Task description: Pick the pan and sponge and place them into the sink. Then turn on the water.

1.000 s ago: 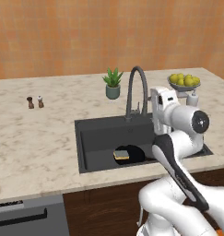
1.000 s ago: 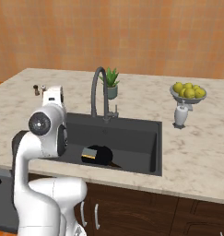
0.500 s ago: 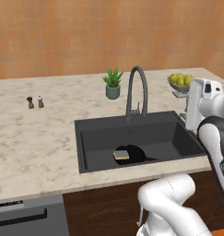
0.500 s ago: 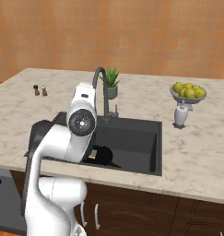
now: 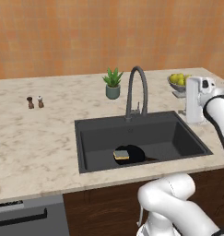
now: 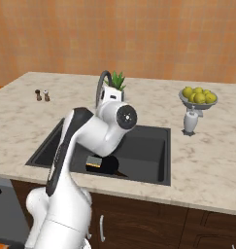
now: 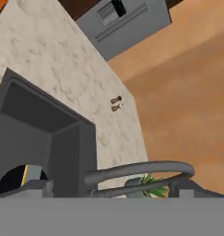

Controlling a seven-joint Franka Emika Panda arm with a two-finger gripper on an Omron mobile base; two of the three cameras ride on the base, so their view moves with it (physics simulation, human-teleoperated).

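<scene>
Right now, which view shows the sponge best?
The left base view: the sponge lies unobstructed on the pan in the sink. In the right base view it is still visible just below the arm; the hand view shows a corner.

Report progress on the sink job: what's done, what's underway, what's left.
Done: the pan and the sponge both lie in the sink, the sponge resting on the pan. Underway: the hand view looks along the faucet from close by, with the gripper open and holding nothing. Left: turning on the water; no stream runs from the spout.
</scene>
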